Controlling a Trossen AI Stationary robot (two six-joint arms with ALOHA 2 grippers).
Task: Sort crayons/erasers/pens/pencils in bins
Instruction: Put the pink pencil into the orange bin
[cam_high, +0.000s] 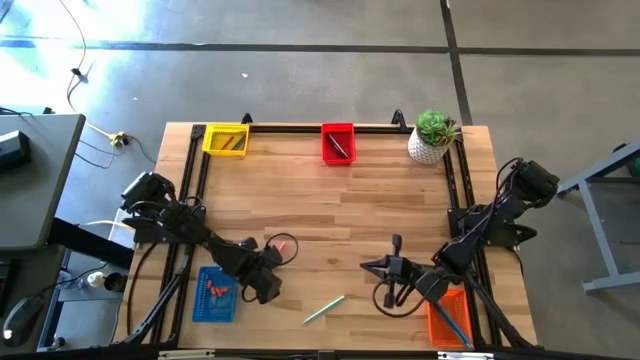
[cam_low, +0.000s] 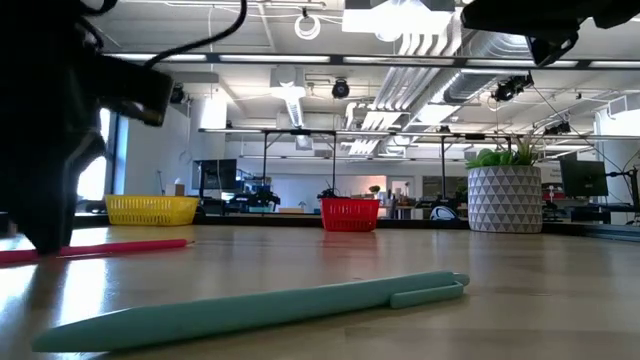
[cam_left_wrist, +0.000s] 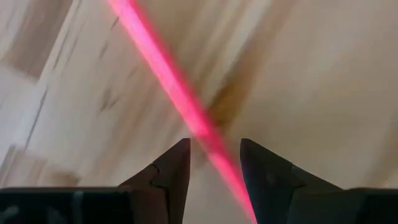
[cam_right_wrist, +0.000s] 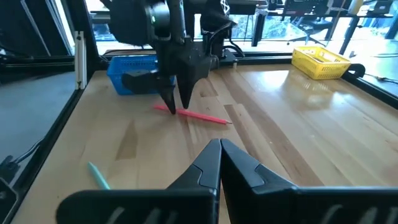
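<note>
Now left gripper (cam_left_wrist: 214, 163) open astride red pencil (cam_left_wrist: 168, 74).

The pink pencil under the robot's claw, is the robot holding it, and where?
No. The pink pencil lies on the table between the left gripper's open fingers, nearer its middle. The right gripper is shut and empty.

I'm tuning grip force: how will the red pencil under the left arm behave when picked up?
The red pencil looks thin, straight and rigid, so probably light and stiff. It lies flat on the smooth wooden table, so it may roll or pivot if the left gripper pinches off-centre.
</note>
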